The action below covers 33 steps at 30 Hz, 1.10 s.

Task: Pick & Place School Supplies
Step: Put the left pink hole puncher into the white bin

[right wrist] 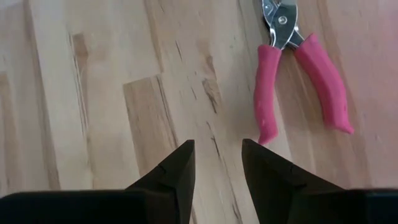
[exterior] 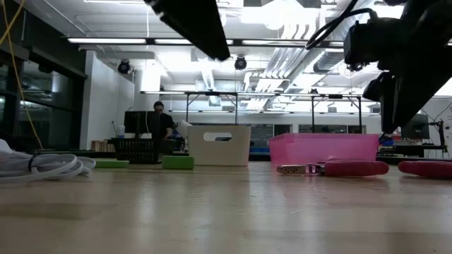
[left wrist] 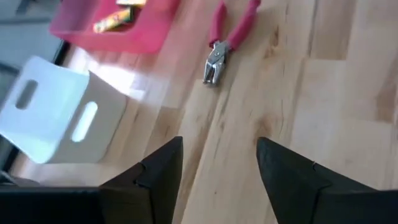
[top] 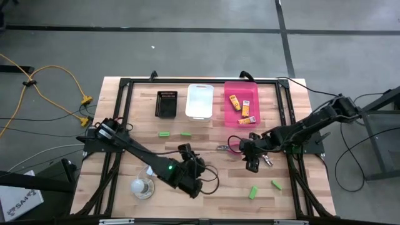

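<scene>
- The right gripper [top: 252, 164] hung over the middle of the table, near the pink tool [right wrist: 298, 68]. Its claw stood a little apart and held nothing.
- In the right wrist view the pink tool lay flat on the wood, off to one side of the claw — not between the fingers.
- If the claw came straight down from there, it would likely miss the tool or bump one handle and push it away.
- The left gripper [top: 197, 167] hung near the front of the table, claw wide and empty.
- Three yellow-orange packets [top: 240, 107] lay in the pink bin [top: 228, 94]. Green pieces [top: 253, 191] lay loose on the wood.
- The white cord [exterior: 42, 166] lay close to the left arm — it could snag.
- I could read no words or labels on the supplies.
</scene>
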Each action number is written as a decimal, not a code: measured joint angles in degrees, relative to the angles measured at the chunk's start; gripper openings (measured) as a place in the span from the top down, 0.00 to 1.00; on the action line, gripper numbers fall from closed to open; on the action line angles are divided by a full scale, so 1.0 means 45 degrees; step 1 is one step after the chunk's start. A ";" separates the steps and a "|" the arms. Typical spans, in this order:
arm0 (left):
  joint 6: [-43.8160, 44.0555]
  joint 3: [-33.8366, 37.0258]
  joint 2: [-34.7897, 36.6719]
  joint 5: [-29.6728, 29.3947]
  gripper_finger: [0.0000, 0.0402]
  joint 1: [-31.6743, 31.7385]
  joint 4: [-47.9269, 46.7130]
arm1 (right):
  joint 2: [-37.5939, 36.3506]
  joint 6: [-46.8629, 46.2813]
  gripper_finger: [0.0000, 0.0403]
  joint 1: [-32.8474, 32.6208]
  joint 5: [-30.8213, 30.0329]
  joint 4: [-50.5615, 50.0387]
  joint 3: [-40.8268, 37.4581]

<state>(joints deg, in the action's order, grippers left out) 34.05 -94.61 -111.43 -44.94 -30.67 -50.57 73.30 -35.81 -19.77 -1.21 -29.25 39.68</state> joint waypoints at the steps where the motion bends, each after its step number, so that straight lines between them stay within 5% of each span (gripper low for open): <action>1: -0.0241 0.0000 0.0016 -0.0050 0.53 -0.0098 0.0029 | -0.0001 -0.0006 0.70 0.0000 0.0000 0.0054 0.0000; 5: -0.1561 0.0005 0.0009 -0.0254 0.53 -0.0529 0.0088 | -0.0003 -0.0092 0.70 0.0005 -0.0010 0.0486 0.0000; 11: 0.0731 0.0540 0.0224 -0.2989 0.53 -0.0527 -0.1095 | -0.0005 -0.0330 0.70 0.0010 0.0011 0.1272 0.0005; 18: 0.1873 0.3045 0.1042 -0.2974 0.53 -0.0366 0.0289 | -0.0005 -0.0327 0.70 0.0010 0.0000 0.1412 0.0008; 22: -0.0036 0.4227 0.1647 -0.2345 0.53 -0.0361 0.2724 | -0.0005 -0.0031 0.70 0.0015 -0.0016 0.1421 0.0015; 28: -0.5213 0.4548 0.2784 0.0367 0.53 0.0114 0.5874 | -0.0005 -0.0034 0.70 0.0374 -0.0087 0.1552 0.0015; 33: -0.6583 0.5980 0.3701 0.2337 0.53 0.1296 0.7372 | -0.0005 -0.0029 0.70 0.0853 -0.0078 0.1747 0.0019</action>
<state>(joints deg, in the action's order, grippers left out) 4.43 -67.70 -94.78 -34.43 -24.84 -17.40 73.28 -35.94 -15.93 -1.56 -21.38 39.77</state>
